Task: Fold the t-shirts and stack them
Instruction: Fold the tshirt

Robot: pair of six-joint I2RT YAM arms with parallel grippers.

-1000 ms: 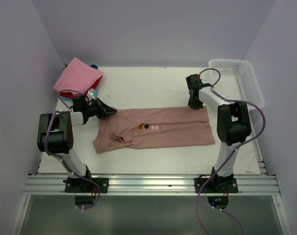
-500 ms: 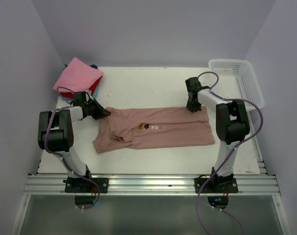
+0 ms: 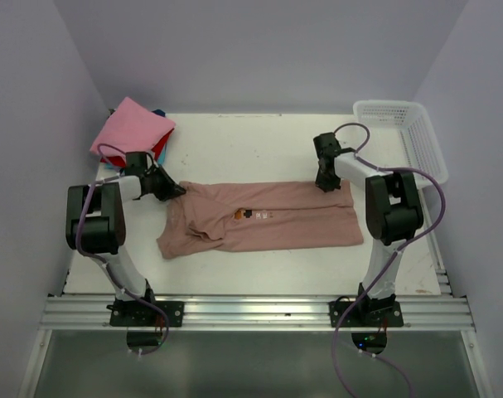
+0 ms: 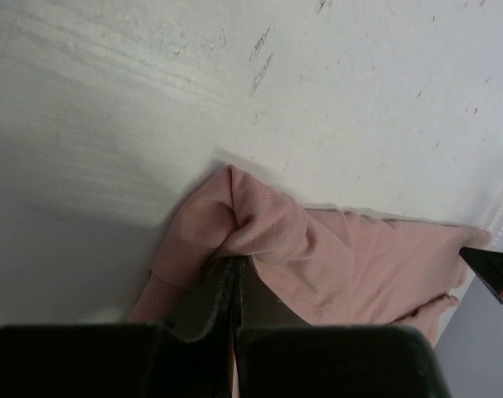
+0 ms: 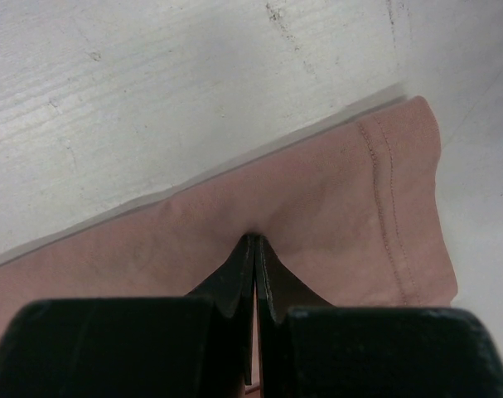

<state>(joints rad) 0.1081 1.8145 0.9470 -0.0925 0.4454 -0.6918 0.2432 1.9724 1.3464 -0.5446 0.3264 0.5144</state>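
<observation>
Robot lab test cell: plain lilac walls (image 3: 259, 50) box in a scuffed white worktop (image 3: 251, 141); left arm (image 3: 92, 220) and right arm (image 3: 394, 207) sit bolted to an aluminium rail (image 3: 259, 313).

Both arms reach low and forward. The left gripper (image 3: 178, 190) sits at the dusty-pink t-shirt's (image 3: 276, 224) nine o'clock edge, jaws pinched together on the cloth. The right gripper (image 3: 323, 184) points down at its two o'clock corner, jaws likewise clamped on fabric.
</observation>
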